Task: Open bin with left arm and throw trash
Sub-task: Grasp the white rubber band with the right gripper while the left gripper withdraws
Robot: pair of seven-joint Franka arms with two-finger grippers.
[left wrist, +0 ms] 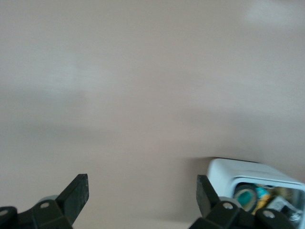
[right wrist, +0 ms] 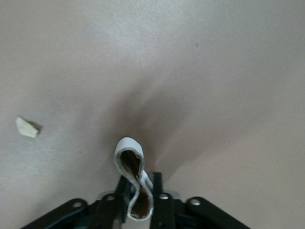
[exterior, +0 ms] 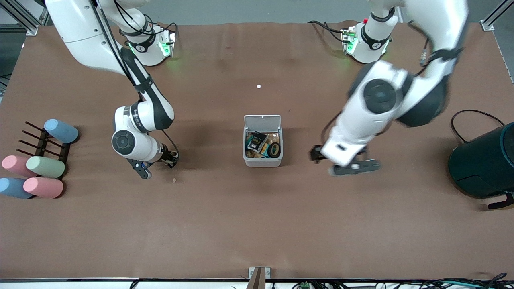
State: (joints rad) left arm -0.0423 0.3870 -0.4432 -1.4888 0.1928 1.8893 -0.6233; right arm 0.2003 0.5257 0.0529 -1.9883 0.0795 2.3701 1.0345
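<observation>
We log brown table (exterior: 257,224) carrying: open bin (exterior: 262,161), teal drum (exterior: 484,164), dark rack (exterior: 44,144) with pastel cylinders (exterior: 45,166), tan scrap (exterior: 174,180), white dot (exterior: 258,86).

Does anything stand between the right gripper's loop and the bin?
Nothing visible: only bare table between the right gripper, shut on the loop, and the bin, lid up. The open left gripper hangs beside the bin.

The small white bin (exterior: 262,160) sits in the middle of the surface, lid up. The wrapper (exterior: 256,141) and tape ring (exterior: 275,149) lie inside.
</observation>
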